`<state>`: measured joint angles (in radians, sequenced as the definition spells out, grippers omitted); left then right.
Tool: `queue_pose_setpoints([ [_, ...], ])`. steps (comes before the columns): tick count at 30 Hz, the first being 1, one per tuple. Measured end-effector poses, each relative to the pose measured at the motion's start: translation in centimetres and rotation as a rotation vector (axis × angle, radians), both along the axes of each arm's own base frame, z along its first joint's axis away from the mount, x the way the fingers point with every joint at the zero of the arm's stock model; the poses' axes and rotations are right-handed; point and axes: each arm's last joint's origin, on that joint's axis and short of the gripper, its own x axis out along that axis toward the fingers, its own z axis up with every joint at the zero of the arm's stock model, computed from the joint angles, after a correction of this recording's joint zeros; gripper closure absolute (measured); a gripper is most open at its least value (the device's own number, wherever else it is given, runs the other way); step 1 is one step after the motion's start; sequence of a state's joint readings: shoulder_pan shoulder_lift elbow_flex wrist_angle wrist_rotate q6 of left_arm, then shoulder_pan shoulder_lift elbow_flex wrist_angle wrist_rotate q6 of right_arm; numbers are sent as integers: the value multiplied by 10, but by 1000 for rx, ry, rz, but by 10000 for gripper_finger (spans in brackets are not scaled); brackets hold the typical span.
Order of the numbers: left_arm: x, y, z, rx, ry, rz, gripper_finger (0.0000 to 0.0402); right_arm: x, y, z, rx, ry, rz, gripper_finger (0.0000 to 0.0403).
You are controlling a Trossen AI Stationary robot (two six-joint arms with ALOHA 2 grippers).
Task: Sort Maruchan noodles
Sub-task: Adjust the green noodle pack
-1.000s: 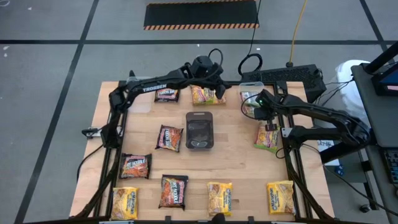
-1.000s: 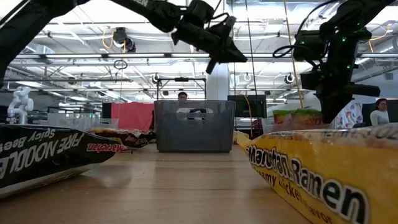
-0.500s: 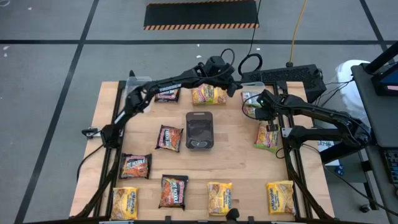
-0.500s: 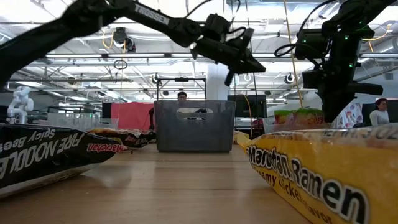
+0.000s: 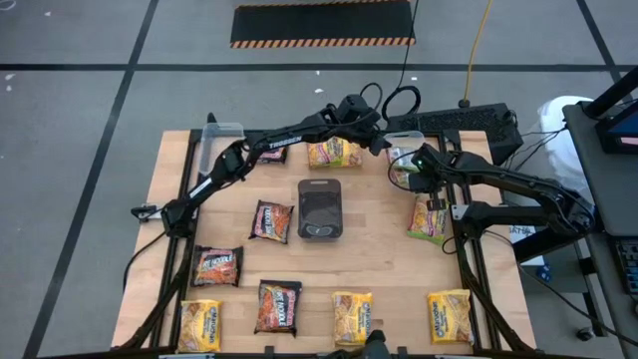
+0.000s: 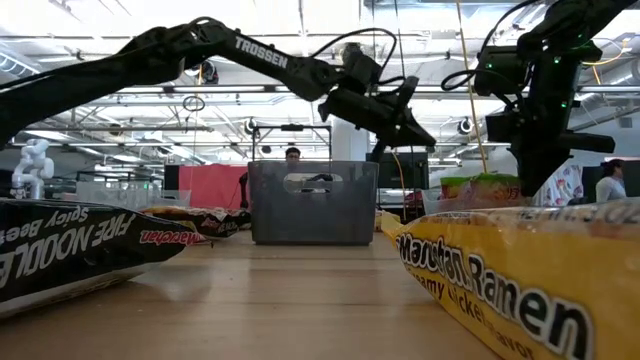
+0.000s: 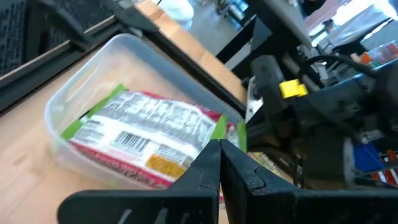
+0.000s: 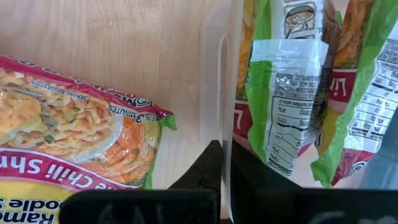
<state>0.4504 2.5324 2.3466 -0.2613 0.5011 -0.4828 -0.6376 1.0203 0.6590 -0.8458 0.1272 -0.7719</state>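
Left fingers: we see the two dark tips pressed together, nothing between them; the left gripper hangs above the table's far edge.
Just beyond the left fingers: a clear tub holding a green-edged packet that lies flat, barcode side up.
Right fingers: we find them closed on the tub's thin clear wall; the right gripper sits over the rim of the same clear tub.
To one side of the right fingers: green-edged packets standing in the tub behind its clear wall.
To the other side of the right fingers: a pink shrimp-flavour packet lying flat on the wooden table.
Well away from both pairs of fingers: we count dark and yellow Maruchan noodles spread across the table around a dark grey tray.
Low view: a yellow packet fills the foreground; people show in the room behind.
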Motion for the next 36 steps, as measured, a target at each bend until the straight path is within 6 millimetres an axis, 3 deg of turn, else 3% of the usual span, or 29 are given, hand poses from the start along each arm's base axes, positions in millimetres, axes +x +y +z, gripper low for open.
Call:
queue_pose_setpoints([
  [15, 8, -17, -1, 50, -5, -53, 396, 1, 0, 0, -3, -7, 0, 403],
  [36, 8, -18, -1, 49, 1, -54, 396, 1, 1, 0, 41, -27, 14, 403],
])
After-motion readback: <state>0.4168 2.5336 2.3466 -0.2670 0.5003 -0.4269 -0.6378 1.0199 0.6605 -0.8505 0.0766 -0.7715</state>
